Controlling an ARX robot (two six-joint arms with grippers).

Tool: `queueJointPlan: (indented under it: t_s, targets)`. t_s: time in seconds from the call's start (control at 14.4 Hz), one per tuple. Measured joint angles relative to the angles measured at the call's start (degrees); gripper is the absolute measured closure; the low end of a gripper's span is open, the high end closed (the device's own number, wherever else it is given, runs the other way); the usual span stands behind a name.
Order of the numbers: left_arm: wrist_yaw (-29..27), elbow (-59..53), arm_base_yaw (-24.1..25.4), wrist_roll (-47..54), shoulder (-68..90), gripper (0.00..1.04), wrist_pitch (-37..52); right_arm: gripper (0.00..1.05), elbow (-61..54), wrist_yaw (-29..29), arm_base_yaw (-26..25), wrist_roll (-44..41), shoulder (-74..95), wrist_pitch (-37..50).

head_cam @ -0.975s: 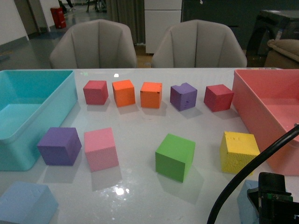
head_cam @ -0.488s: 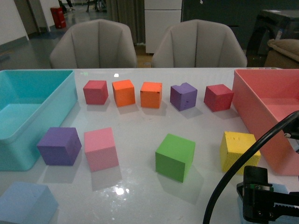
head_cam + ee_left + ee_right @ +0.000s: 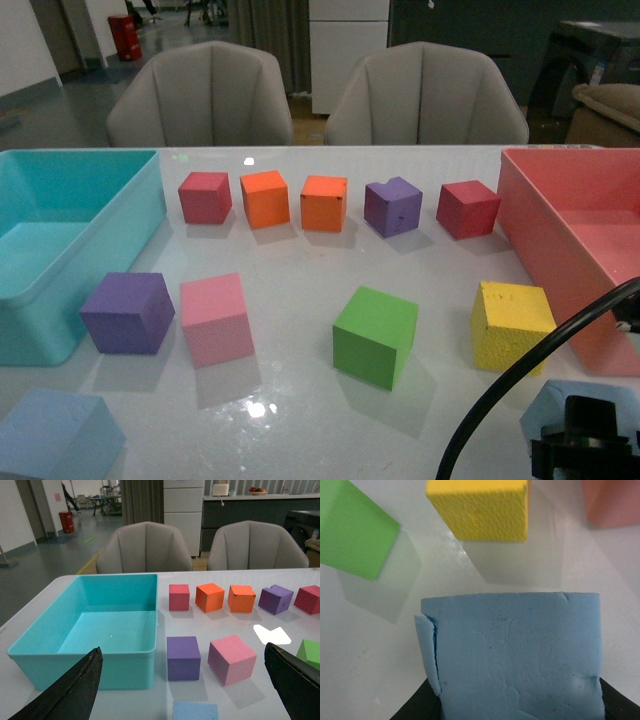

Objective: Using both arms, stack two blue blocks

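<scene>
Right wrist view: the right fingers (image 3: 417, 711) are gripping a blue block (image 3: 520, 655) by its sides, a cube facing the camera squarely, near the yellow block (image 3: 480, 510). The left fingers (image 3: 70, 690) are standing wide apart, and the other blue block (image 3: 195, 711) is lying flat on the counter (image 3: 200, 625) well below them.

Bright o/head, soft shadows, glare
</scene>
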Motion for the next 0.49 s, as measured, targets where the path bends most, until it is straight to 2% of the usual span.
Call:
queueJointPlan:
  t_s: [0.49]
  targets:
    - [0.0,0.0,0.0,0.0,0.0,0.07,0.0,0.59,2.34,0.46,0.26,-3.65,-14.08,-5.46]
